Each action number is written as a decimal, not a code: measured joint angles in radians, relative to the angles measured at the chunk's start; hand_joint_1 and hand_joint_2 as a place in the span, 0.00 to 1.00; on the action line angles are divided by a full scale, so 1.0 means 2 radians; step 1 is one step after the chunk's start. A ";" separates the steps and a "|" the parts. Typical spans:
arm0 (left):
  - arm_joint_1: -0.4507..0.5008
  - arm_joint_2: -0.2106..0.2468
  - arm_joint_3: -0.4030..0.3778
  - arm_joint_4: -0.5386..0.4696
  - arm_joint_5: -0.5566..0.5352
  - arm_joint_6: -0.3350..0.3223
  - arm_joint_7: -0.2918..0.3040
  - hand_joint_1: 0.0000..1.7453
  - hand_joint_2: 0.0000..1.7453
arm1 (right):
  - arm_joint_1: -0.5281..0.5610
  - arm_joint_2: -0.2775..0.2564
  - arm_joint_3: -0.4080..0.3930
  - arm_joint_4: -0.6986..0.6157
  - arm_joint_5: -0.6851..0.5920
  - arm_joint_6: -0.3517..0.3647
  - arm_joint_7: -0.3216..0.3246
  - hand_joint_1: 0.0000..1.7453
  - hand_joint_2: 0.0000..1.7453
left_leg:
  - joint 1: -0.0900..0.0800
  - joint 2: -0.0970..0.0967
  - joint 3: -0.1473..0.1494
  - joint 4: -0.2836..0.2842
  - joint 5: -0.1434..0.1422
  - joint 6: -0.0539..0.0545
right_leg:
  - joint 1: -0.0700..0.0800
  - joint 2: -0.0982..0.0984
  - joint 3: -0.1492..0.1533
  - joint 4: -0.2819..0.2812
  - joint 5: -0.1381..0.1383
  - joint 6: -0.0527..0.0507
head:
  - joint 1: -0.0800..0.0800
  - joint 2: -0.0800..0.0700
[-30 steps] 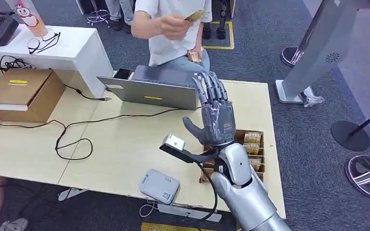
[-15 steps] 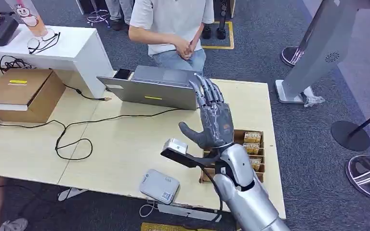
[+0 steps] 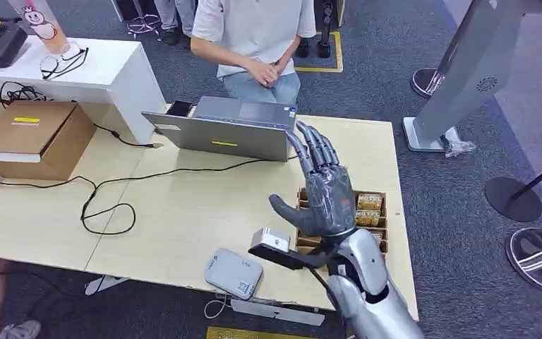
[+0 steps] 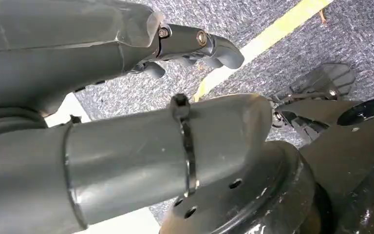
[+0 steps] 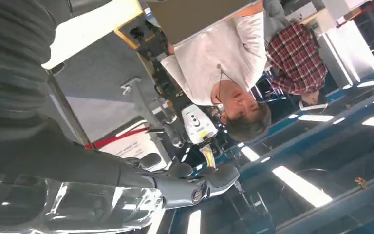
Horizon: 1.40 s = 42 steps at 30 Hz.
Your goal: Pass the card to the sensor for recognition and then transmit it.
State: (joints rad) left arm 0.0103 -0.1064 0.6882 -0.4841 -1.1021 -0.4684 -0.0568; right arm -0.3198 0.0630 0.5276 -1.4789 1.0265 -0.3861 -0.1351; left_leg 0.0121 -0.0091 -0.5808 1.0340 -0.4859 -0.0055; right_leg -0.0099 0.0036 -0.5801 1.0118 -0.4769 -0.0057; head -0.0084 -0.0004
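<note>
— What blocks the far side?
— The laptop (image 3: 222, 131), with a person (image 3: 254, 35) behind it.
— And near the right robot hand (image 3: 322, 189)?
— The card tray (image 3: 374, 219) beneath, the card reader (image 3: 233, 272) near-left. Bare counter (image 3: 183, 212) left, past a black cable (image 3: 106, 205).

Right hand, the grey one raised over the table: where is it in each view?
Head view: grey many-fingered right hand, lower centre, upright over the pale wooden table.
Right wrist view: foreground, before the person in a white shirt.
Left wrist view: the left hand instead, over carpet.
Shared landmark: that person, also top of head view.
</note>
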 joint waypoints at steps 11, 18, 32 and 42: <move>0.013 -0.008 0.020 -0.019 -0.009 -0.011 -0.004 0.00 0.00 | 0.045 -0.022 0.000 -0.034 0.043 0.012 0.019 0.00 1.00 | 0.000 0.000 0.000 0.000 0.000 0.000 | 0.000 0.000 0.000 0.000 0.000 0.000 | 0.000 0.000; 0.020 -0.014 0.034 -0.035 -0.023 -0.024 -0.010 0.00 0.00 | 0.067 -0.031 0.000 -0.041 0.068 0.026 0.023 0.00 1.00 | 0.000 0.000 0.000 0.000 0.000 0.000 | 0.000 0.000 0.000 0.000 0.000 0.000 | 0.000 0.000; 0.023 -0.028 0.076 -0.054 -0.063 -0.036 -0.026 0.00 0.00 | 0.089 -0.039 -0.006 -0.048 0.111 0.063 0.053 0.00 1.00 | 0.000 0.000 0.000 0.000 0.000 0.000 | 0.000 0.000 0.000 0.000 0.000 0.000 | 0.000 0.000; 0.023 -0.033 0.092 -0.058 -0.071 -0.041 -0.029 0.00 0.00 | 0.090 -0.039 -0.008 -0.040 0.114 0.073 0.058 0.41 1.00 | 0.000 0.000 0.000 0.000 0.000 0.000 | 0.000 0.000 0.000 0.000 0.000 0.000 | 0.000 0.000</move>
State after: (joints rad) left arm 0.0554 -0.1720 0.8721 -0.6004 -1.2448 -0.5497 -0.1144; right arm -0.1399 -0.0156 0.5119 -1.5583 1.2539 -0.2407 -0.0183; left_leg 0.0121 -0.0090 -0.5809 1.0340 -0.4861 -0.0054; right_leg -0.0100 0.0036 -0.5800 1.0117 -0.4770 -0.0055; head -0.0084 -0.0004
